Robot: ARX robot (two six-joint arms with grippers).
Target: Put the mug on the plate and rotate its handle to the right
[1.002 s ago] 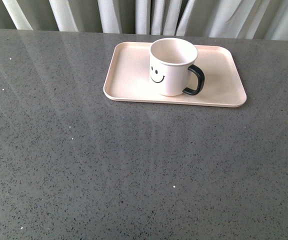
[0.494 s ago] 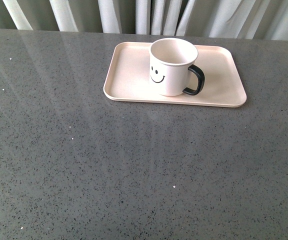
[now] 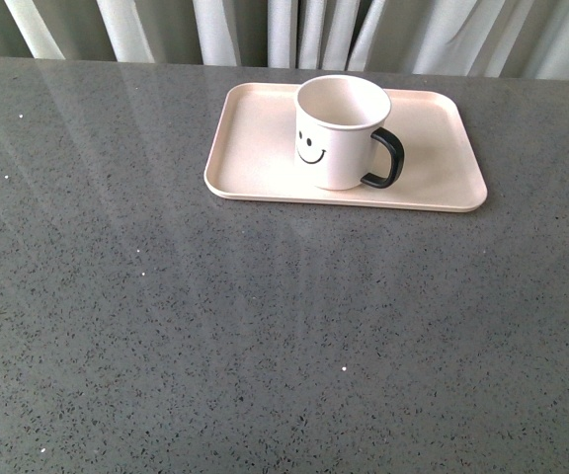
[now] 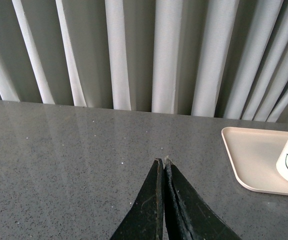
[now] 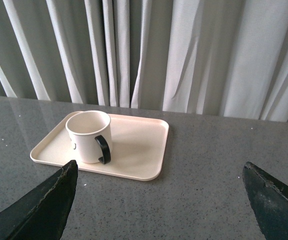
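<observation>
Both arms are hanging well apart from the mug (image 3: 339,133), which is standing upright on the plate (image 3: 255,148) with its handle (image 3: 391,158) pointing to the robot's right; the right gripper (image 5: 159,164), jaws spread wide, is facing the handle side and looks nearer; the left gripper (image 4: 163,161), jaws pressed together, is aiming past the plate's left end.

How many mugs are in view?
1. The mug stands upright on the plate, near its middle, its handle pointing right in the front view. Nothing seems hidden.
</observation>
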